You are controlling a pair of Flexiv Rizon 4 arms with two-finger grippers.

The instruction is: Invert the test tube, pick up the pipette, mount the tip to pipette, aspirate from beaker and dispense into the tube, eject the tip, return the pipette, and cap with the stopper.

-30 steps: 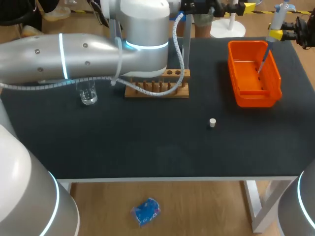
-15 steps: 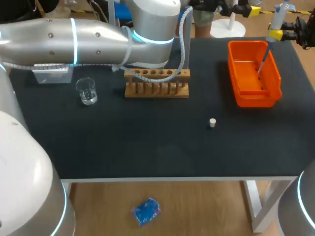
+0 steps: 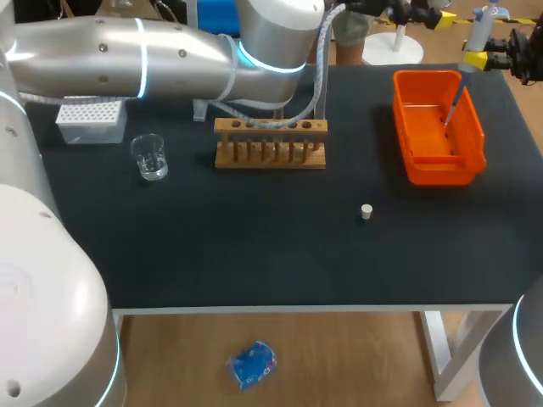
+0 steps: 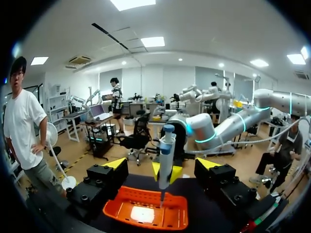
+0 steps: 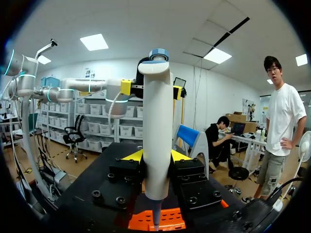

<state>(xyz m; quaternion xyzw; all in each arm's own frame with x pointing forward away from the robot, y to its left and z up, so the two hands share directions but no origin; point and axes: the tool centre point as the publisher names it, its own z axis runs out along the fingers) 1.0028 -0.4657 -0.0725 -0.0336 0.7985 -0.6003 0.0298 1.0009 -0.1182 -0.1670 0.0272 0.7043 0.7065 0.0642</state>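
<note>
late on, i judge: the right hand [image 3: 476, 59] is clamped on the pipette [image 3: 478, 27], upright over the far-right orange bin [image 3: 405, 127] for tip ejection, the left hand [image 4: 161, 164] apart and empty, with the return and the stopper [image 3: 366, 211] on the desk still to do.

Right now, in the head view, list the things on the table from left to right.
Tip box → beaker → test tube rack → stopper → orange bin. The pipette, held above the bin, is left out.
</note>
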